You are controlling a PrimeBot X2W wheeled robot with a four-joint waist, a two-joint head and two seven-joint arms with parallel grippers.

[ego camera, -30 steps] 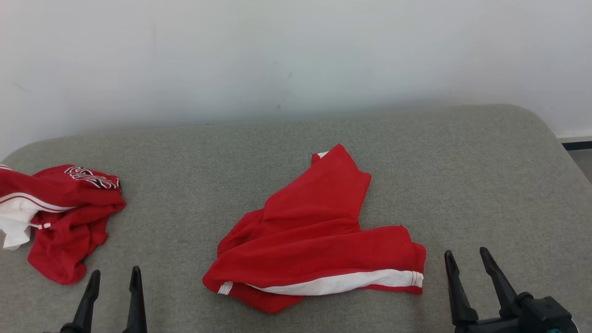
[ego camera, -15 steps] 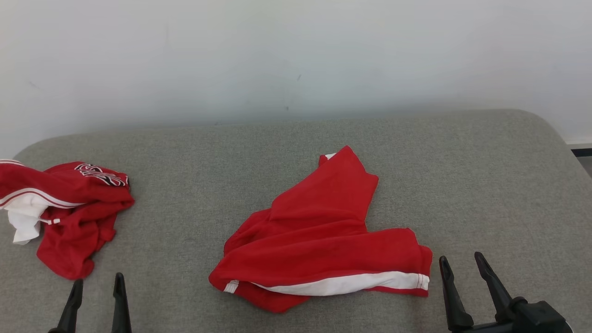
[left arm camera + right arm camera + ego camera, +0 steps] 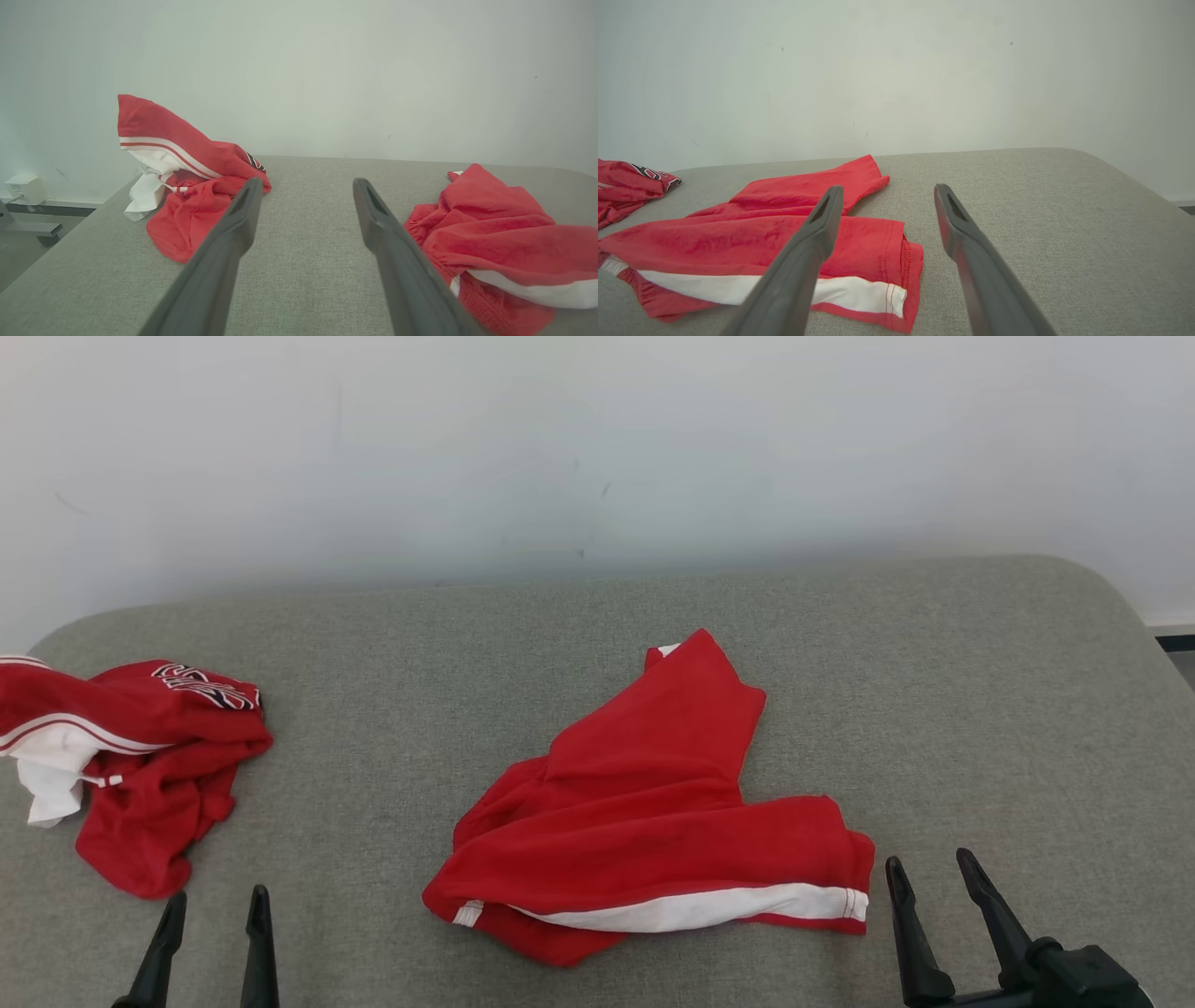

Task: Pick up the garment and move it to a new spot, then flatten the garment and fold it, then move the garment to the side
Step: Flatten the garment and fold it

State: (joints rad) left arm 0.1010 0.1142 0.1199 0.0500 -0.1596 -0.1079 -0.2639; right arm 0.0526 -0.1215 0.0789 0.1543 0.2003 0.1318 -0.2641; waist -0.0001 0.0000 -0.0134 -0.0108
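1. While the red shorts (image 3: 644, 821) lie crumpled in the middle of the grey cushion (image 3: 373, 691), both grippers are wide open and hold nothing.
2. The left gripper (image 3: 216, 896) hangs at 8 o'clock from the shorts, well apart from them. The right gripper (image 3: 930, 859) hangs at 4 o'clock, just beside the end with the white stripe (image 3: 691, 907).
3. I think the step now is to flatten the shorts.
4. To do it well, pinch just 1 layer at an edge, not the thick bunch in the middle.
5. 1 leg (image 3: 681, 709) points to 12 o'clock. Pull it down and out so the 2 legs lie side by side.
6. Pull slowly and low, so the soft cloth does not flop back.
7. Stay away from the other red garment (image 3: 140, 756) at 9 o'clock.
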